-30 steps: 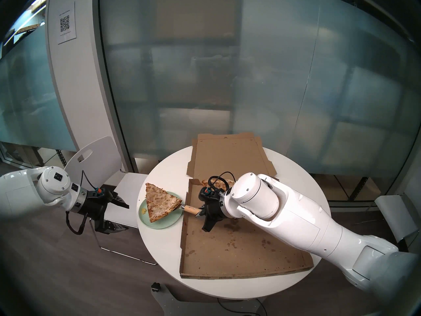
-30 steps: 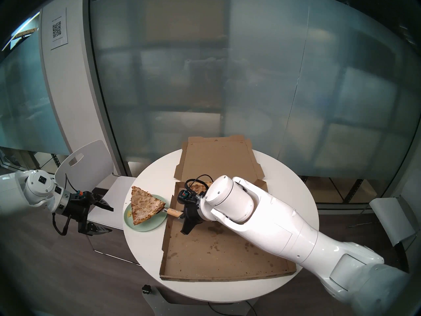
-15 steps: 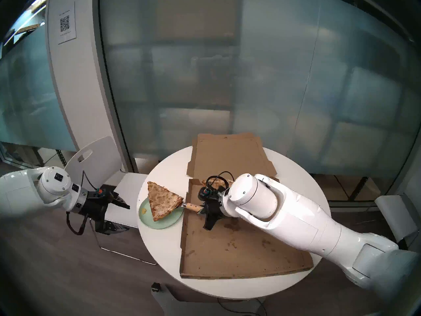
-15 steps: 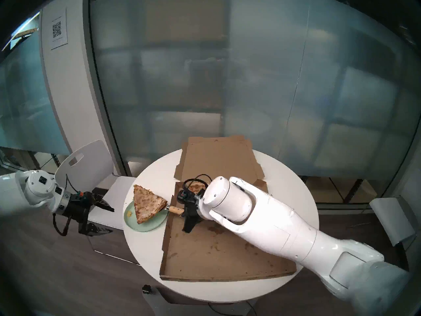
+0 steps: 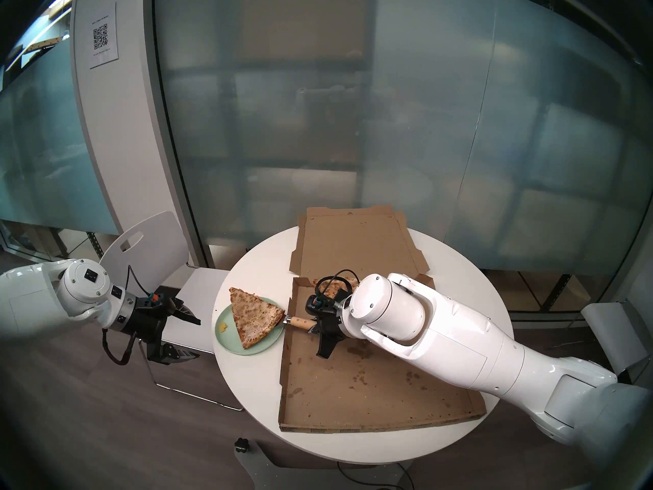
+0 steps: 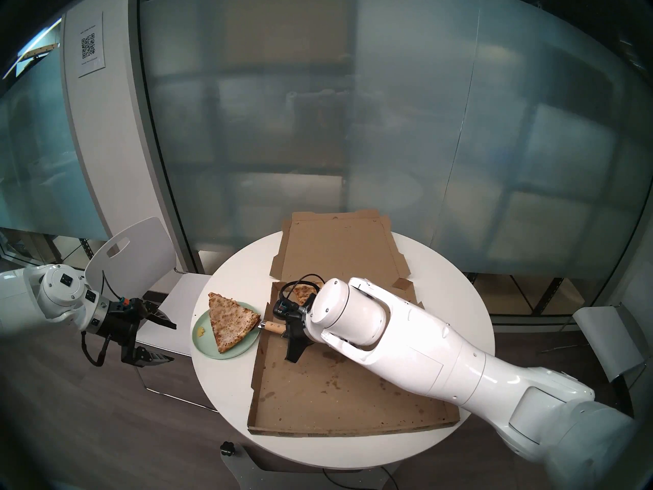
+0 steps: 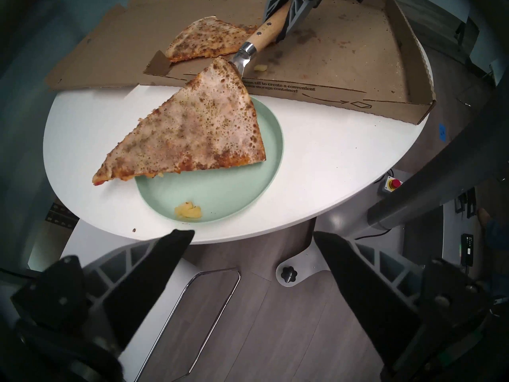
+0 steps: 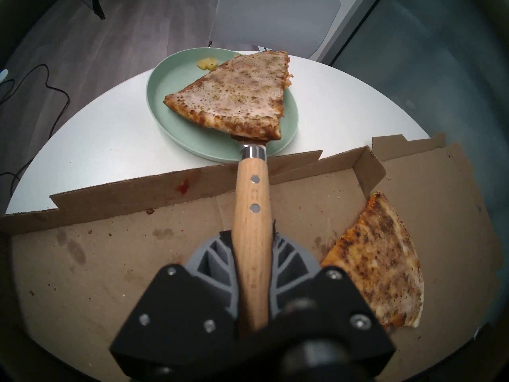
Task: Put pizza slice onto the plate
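so the right gripper [image 8: 252, 252] is clamped tight on the wooden handle of a pizza server [image 8: 252, 216], handle running straight up the middle of the right wrist view, with the metal blade tucked under the wide crust end of the pizza slice [image 8: 234, 97]. the slice sits over the mint-green plate [image 8: 165, 116] in the upper middle of that frame, crust end propped on the blade near the plate's lower rim, and i can't tell how much of it actually touches the plate. in the left wrist view the pointed tip [image 7: 102, 176] hangs out past the plate's left rim over the white round table [image 7: 316, 163]. there's a little yellow scrap of cheese [image 7: 188, 210] on the plate near its bottom edge, apart from the slice. the open pizza box [image 5: 371, 383] fills the centre right of the head view, touching the plate's right side, and a second browner slice [image 8: 385, 265] lies in its corner at the right of the right wrist frame. the left gripper [image 5: 176, 332] hangs off the table's left edge, fingers spread wide with nothing between them, over a white chair [image 5: 148, 245].
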`<act>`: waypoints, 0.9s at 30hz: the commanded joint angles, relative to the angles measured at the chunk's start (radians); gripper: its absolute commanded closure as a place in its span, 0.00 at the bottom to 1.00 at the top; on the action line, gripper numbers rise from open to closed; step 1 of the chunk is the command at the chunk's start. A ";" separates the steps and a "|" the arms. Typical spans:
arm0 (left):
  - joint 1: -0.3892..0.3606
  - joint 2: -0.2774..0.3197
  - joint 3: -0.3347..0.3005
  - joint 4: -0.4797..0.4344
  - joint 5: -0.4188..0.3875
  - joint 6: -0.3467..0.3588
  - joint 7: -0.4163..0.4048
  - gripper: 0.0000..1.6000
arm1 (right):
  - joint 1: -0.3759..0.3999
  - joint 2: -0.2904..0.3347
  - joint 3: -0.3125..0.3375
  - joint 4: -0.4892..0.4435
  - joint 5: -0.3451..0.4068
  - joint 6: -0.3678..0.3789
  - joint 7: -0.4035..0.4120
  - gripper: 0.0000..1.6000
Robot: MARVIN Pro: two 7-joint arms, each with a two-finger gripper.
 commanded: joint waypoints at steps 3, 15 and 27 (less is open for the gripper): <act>-0.019 0.001 -0.004 0.001 0.000 0.001 0.008 0.00 | 0.041 0.002 -0.008 -0.016 -0.034 -0.037 0.004 1.00; -0.030 0.001 0.000 -0.009 0.005 0.009 0.010 0.00 | 0.061 0.029 -0.045 -0.030 -0.091 -0.059 0.007 1.00; -0.038 0.001 0.006 -0.017 0.017 0.016 0.012 0.00 | 0.066 0.042 -0.050 -0.047 -0.139 -0.088 -0.013 1.00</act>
